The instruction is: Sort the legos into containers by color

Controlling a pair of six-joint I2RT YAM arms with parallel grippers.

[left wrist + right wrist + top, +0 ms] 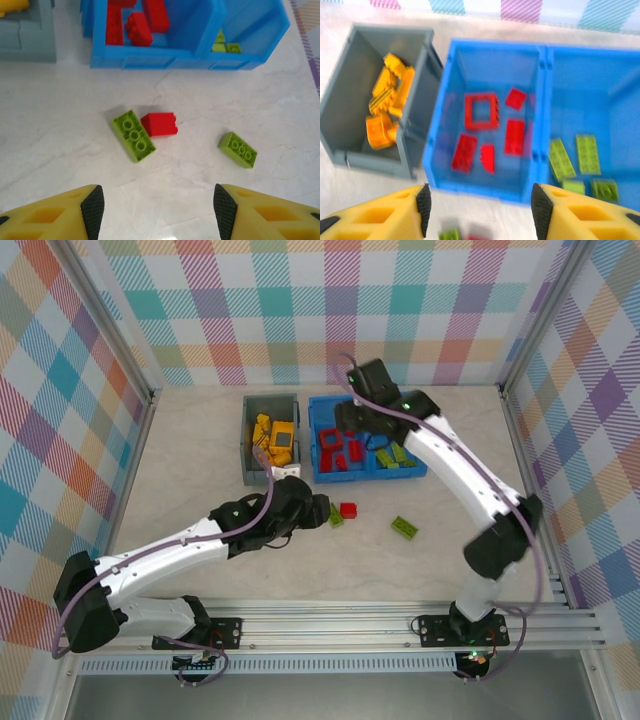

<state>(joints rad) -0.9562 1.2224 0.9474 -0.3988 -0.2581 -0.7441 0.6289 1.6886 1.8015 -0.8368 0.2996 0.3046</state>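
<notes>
Fingers [92, 210] of the left gripper [155, 212] stand spread and released, with nothing between them. Well above the table [55, 130], they face three loose legos. A lime green brick [132, 136] lies studs down at 12 o'clock from the fingers, slightly left of centre. A red brick [159, 124] touches its upper right edge. A second lime green brick [237, 149] lies apart from that pair, at about 1 o'clock. None of the three touches the fingers. Beyond them, also at 12 o'clock, stands the blue bin [150, 62], with the grey bin [30, 45] at 11 o'clock.

Right gripper [477, 210]: fingers likewise parted and released, grasping nothing, held above the containers. From these fingers, the blue bin's left compartment lies at 12 o'clock and holds red bricks [514, 136], one of them a square frame. The right compartment, at 2 o'clock, holds green bricks [561, 159]. The grey bin, at 10 o'clock, holds yellow bricks [387, 107].

In the top view the left gripper [315, 512] sits just beside the loose red and green pair, at their 9 o'clock. The right gripper [350, 420] is over the blue bin's far left part.
</notes>
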